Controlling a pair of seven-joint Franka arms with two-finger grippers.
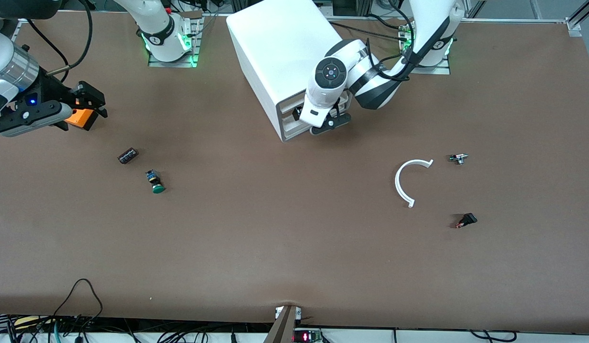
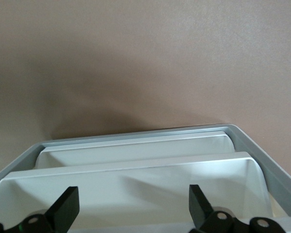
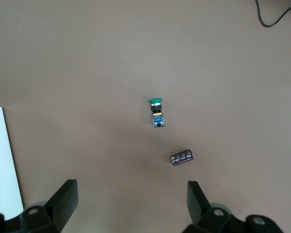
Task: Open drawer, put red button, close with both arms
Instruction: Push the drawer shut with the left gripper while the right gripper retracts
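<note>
- Nearest the front camera lies a small black plastic piece with a red end (image 1: 466,220), toward the left arm's end of the matte brown table (image 1: 275,247). Whether it is the red button, I cannot tell.
- Farther from that camera lie a thin white C-shaped strip (image 1: 411,181) and a tiny metal part (image 1: 459,158).
- Toward the right arm's end lie a green-capped push button (image 1: 156,182) and, just beside it, a dark ribbed cylinder (image 1: 127,156).
- The smooth white box cabinet (image 1: 275,47) stands between the arm bases. Its middle drawer (image 1: 289,118) looks pushed in.
- The left gripper (image 1: 323,125) is at the cabinet's front. The right gripper (image 1: 92,108) hangs unclenched over bare table at the right arm's end.
- In the left wrist view the left gripper (image 2: 132,206) has its black fingers (image 2: 63,208) spread and holding nothing, over scooped white drawer lips (image 2: 136,174) in a grey frame.
- In the right wrist view the right gripper (image 3: 131,204) is spread wide and empty above the green-capped push button (image 3: 156,110) and the dark ribbed cylinder (image 3: 181,158).
</note>
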